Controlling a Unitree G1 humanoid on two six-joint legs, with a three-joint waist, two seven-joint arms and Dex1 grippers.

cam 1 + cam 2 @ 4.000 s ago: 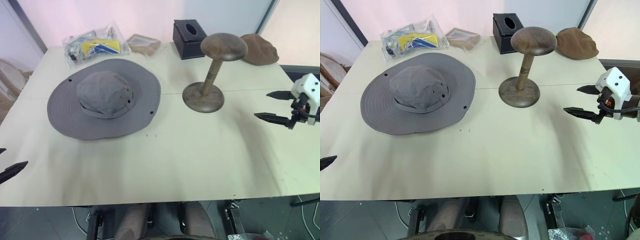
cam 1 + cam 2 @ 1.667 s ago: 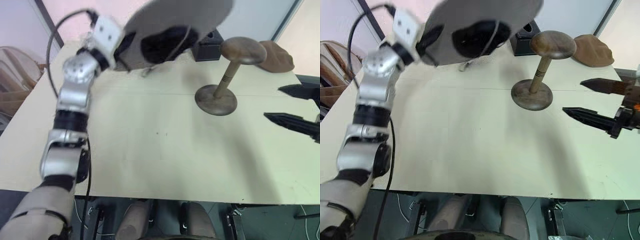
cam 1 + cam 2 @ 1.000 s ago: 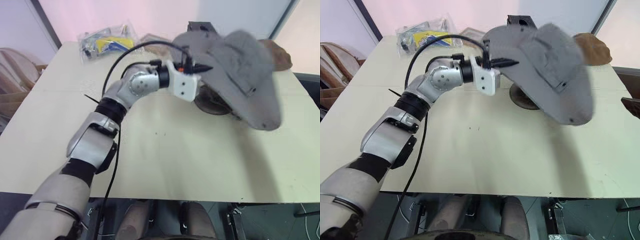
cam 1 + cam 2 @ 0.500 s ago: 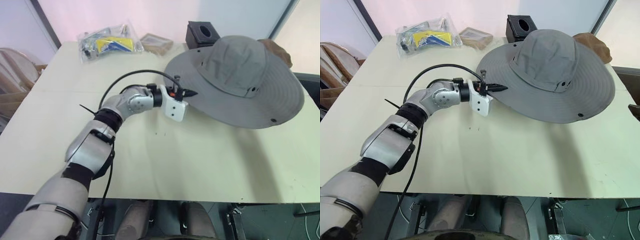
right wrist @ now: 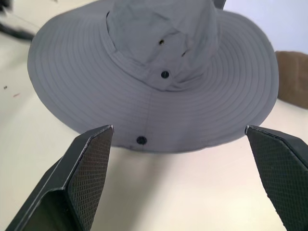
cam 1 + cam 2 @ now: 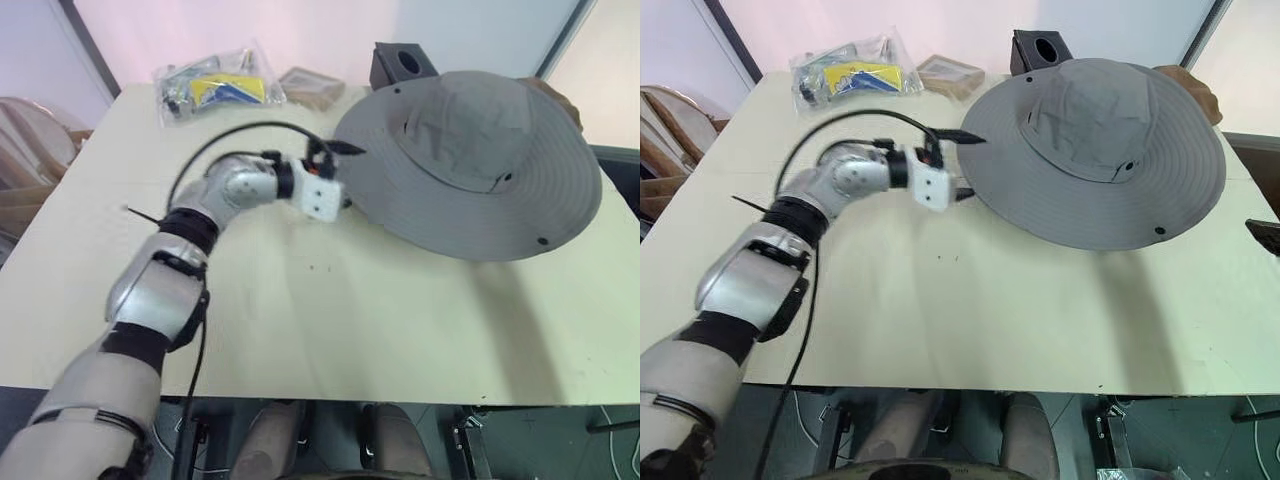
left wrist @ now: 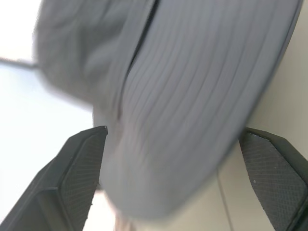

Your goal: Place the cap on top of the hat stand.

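Half a second back the left gripper [image 6: 962, 165] sat closed at the brim's left edge; now its fingers stand apart and it has slid toward the left of the frame, just beside the brim but no longer pinching it. One black finger [image 6: 958, 136] points toward the brim, the other shows below the white wrist block.

In the upper right of the head views the cap [image 6: 1095, 150] sits crown-up, its wide gray brim spread out and raised off the table [image 6: 970, 310] — the hat stand is hidden under it, so how it seats on the domed top cannot be seen. In the left wrist view the ribbed brim [image 7: 192, 106] fills the space between the two spread pads [image 7: 79, 168] without either pad touching it.

In its own wrist view the right gripper [image 5: 190, 178] has its fingers wide apart, with the cap across the table from it and well clear.

Behind the cap, at the top of the frame, stands a black tissue box [image 6: 1037, 49]; a brown flat cap [image 6: 1195, 85] peeks out at the brim's right edge. A clear plastic bag [image 6: 845, 72] with yellow contents lies in the upper left, with a small tan packet [image 6: 950, 74] beside it.
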